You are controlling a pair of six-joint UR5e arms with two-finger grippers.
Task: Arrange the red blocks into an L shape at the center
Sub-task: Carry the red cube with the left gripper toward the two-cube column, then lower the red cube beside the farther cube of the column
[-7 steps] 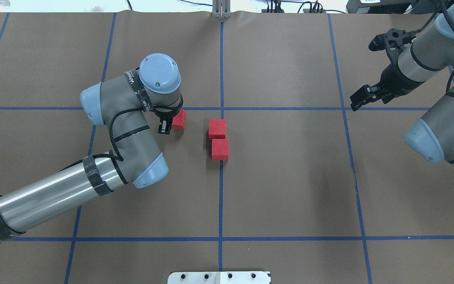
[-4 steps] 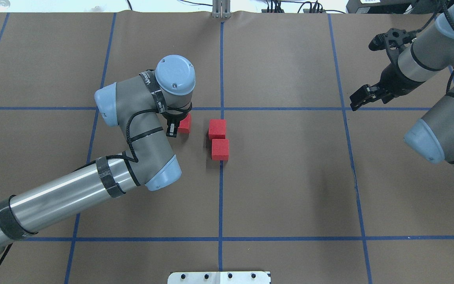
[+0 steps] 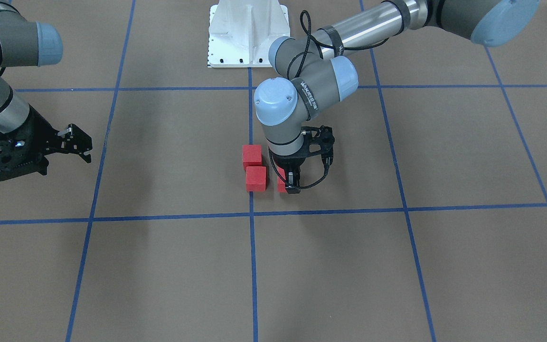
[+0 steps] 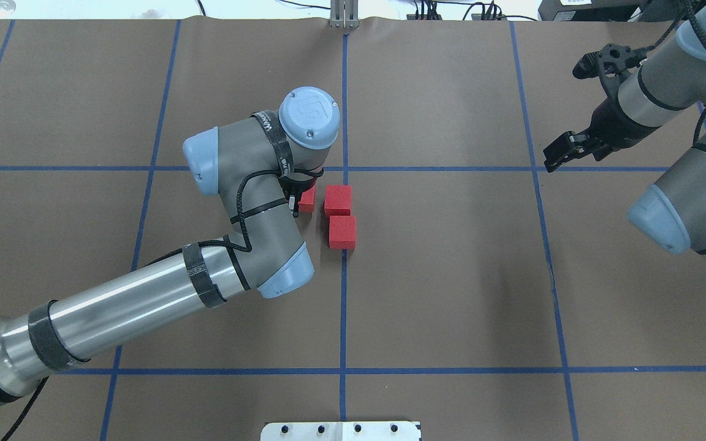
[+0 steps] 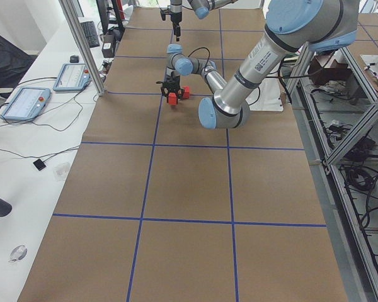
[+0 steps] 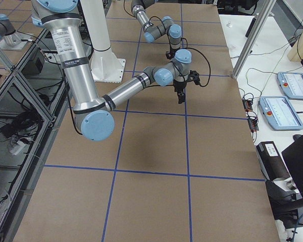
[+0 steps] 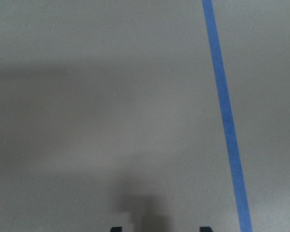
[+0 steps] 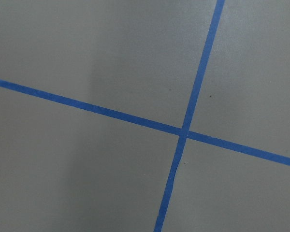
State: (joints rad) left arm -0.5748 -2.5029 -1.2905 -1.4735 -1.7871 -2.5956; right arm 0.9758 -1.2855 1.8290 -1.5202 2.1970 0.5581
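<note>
**Desk:** Shows what, around the centre line (image 4: pixel 343 306)?

**Caption:** Shows a far block (image 4: pixel 337 200) and a near block (image 4: pixel 342 231), both red, sitting on that line and touching end to end. Makes a short row with its long axis along the line.

**Desk:** And the third block (image 4: pixel 308 199)?

**Caption:** Sits just to the robot's left of the line, level with the far block, with only a thin gap between. Looks pinched in the left gripper (image 4: pixel 299 201), with one finger (image 4: pixel 294 206) on the far face and the other hidden under the left arm (image 4: pixel 144 300). Cannot tell whether lifted or set down.

**Desk:** Right gripper (image 4: pixel 567 113)?

**Caption:** Hangs spread wide and empty, well off to the line's right. Leaves the left arm by far the nearer.

**Desk:** So turns on what?

**Caption:** Turns, most likely, on one short sideways shift toward the line, square to the row, until meeting the far block's side face. Needs keeping level with that end block and not sliding toward the joint, or ends in a T rather than an L. Risks nudging the row off the line if pressed too hard.
</note>
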